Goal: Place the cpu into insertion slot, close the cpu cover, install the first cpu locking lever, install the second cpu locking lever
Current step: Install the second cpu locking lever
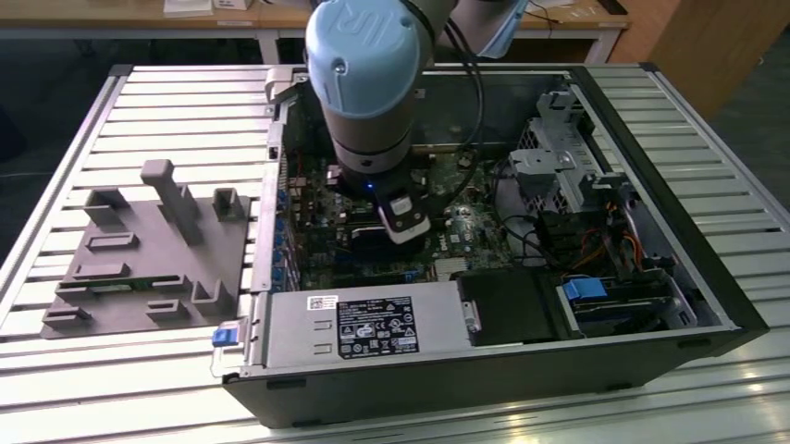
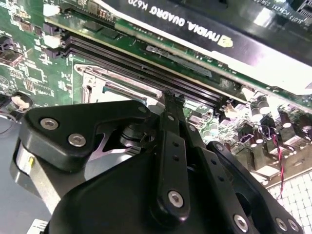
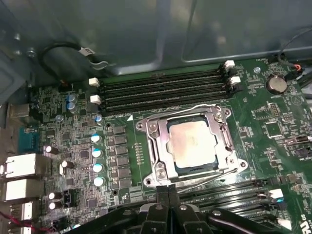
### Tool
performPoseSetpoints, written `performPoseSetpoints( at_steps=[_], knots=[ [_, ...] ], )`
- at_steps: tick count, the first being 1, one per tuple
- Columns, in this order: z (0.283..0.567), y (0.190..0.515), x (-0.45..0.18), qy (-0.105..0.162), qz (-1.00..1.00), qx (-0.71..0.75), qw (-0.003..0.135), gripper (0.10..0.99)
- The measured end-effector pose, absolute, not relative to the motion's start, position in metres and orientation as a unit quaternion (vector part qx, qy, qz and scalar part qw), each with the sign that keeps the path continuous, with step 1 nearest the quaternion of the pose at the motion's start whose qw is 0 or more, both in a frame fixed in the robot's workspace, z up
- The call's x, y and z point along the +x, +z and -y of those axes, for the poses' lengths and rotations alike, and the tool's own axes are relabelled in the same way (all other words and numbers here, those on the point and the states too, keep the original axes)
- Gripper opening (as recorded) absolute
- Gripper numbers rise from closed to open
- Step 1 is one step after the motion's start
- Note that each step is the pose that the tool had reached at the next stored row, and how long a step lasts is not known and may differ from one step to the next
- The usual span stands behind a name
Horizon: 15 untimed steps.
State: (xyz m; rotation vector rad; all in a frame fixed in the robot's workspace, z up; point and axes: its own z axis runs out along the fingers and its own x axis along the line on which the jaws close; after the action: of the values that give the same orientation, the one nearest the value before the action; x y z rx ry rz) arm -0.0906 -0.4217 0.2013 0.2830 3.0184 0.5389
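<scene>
1. Exterior view: grey-and-blue robot arm (image 1: 365,92) reaches down into an open black computer case (image 1: 494,370) lying on its side on a slatted metal tabletop (image 1: 148,102).
2. End effector (image 1: 398,222) sits low over the green motherboard (image 1: 475,231), near the middle of the case.
3. Grey fixture tray (image 1: 142,254) with upright pegs lies on the tabletop at the exterior view's left, well apart from the case's inside; a power supply box (image 1: 358,328) with a label fills the case's near edge.
4. First wrist view: the cpu (image 3: 191,145), dull silver top, is seated flat in the insertion slot (image 3: 171,165).
5. The cpu cover (image 3: 161,156), a silvery frame, lies down around the chip, its window showing the chip top.
6. Thin wire locking levers (image 3: 204,108) run along the socket edges; cannot tell whether they are latched.
7. End effector (image 3: 168,192) fingertips are pressed together, narrow, holding nothing, with the tip just at the socket's edge by the cover frame; cannot tell if touching.
8. Black memory slots (image 3: 163,90) run beside the socket on the far side, with more near the fingers.
9. Second wrist view: the end effector's black linkage (image 2: 168,161) points at the socket frame, with a graphics card (image 2: 204,24) beyond the memory slots.
</scene>
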Motion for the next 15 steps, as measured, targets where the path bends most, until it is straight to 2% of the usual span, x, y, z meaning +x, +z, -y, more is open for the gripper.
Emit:
performPoseSetpoints(
  at_steps=[15],
  knots=[
    [0.4190,0.1921,-0.0963,0.194,-0.976,0.090,0.029,0.102]
  ],
)
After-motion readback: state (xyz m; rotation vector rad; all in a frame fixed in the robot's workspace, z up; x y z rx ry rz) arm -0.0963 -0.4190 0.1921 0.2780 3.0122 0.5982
